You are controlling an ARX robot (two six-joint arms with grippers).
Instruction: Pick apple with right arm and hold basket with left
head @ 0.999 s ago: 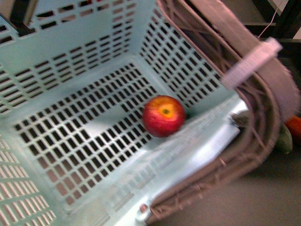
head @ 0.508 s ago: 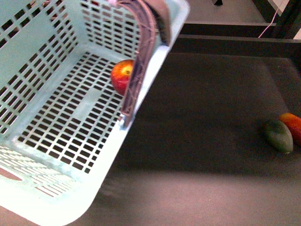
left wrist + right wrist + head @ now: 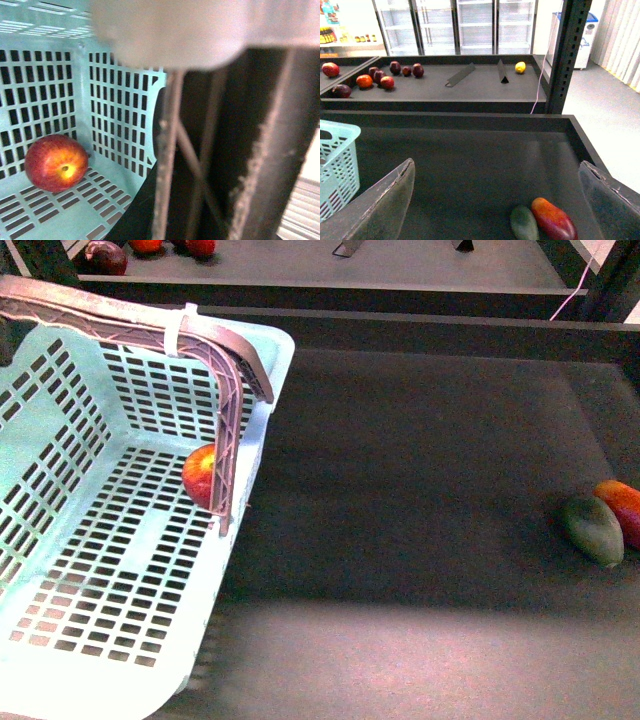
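The basket (image 3: 100,692) fills the left of the front view, tipped a little, so its slotted floor and walls show from above. Its brown latticed handle (image 3: 100,312) arches over the top with the white band (image 3: 181,328) wrapped round it near the bend. The apple (image 3: 200,475) lies inside on the floor, against the side wall nearest the open table (image 3: 420,460) and just where the handle's leg comes down, so the leg hides part of it. In the left wrist view the apple sits in a corner of the floor with its yellow-orange dimple turned towards the camera, and the handle's lattice struts stand very close and out of focus. A pale blurred mass (image 3: 200,30) covers the top of that view, and I cannot tell how the left gripper's fingers stand or whether they grip anything. The right gripper (image 3: 496,165) hangs over the dark table well away from the basket, its two fingers (image 3: 390,200) spread wide with nothing between them. Below it on the table lie a dark green mango (image 3: 524,222) and an orange-red fruit (image 3: 552,217), touching each other, at the far right of the front view. Behind the table is a shelf (image 3: 470,85) with several dark red fruits at one end and a yellow one (image 3: 520,66) at the other
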